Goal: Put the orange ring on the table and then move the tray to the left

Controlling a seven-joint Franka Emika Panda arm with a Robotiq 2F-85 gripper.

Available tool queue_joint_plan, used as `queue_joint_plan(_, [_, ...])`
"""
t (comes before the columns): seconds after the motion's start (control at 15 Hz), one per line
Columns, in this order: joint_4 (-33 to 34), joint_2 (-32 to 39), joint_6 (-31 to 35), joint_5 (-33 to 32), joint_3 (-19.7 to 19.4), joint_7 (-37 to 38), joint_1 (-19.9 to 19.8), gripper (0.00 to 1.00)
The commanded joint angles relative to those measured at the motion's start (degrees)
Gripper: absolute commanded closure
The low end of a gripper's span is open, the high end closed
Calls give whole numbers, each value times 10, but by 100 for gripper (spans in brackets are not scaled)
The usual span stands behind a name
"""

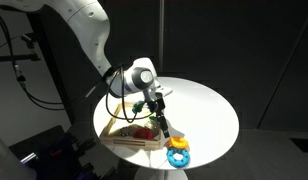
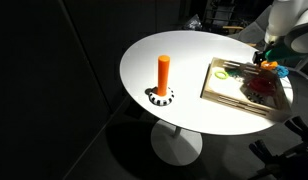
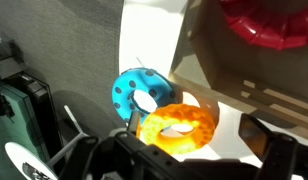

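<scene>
You had the gripper (image 1: pixel 165 129) hanging low over the bench (image 2: pixel 159 40), just past the tray's (image 1: pixel 130 142) edge. In the wrist view its jaws stood apart, wider than the orange ring (image 3: pixel 179 125). The left finger was close to the ring and the right one was clear of it, so as far as the frames showed you were holding nothing.

The orange ring was off the tray and at the bench's edge. It leaned on the blue ring (image 3: pixel 132 92), which sat touching it at its 10 o'clock in the wrist view. In an exterior view the orange ring showed above the blue ring (image 1: pixel 179 156), at about 5 o'clock from your gripper.

On the tray, a red piece (image 3: pixel 269 25) lay at the orange ring's 1 o'clock, well inside the rim. A small green object (image 2: pixel 226 72) rested near the tray's far corner; I could not tell what it was.

Well away from the tray, at its 9 o'clock in an exterior view, an upright orange peg (image 2: pixel 164 72) stood on a black-and-white base (image 2: pixel 162 97), with bare bench between it and the tray. The two rings crowded the bench's edge right beside the tray.
</scene>
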Motion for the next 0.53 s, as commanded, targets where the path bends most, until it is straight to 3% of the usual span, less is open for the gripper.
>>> queue_joint_plan(0.0, [-17, -37, -12, -8, 31, 2, -15, 0])
queue_joint_plan(0.47, [-30, -55, -12, 2, 71, -7, -38, 0])
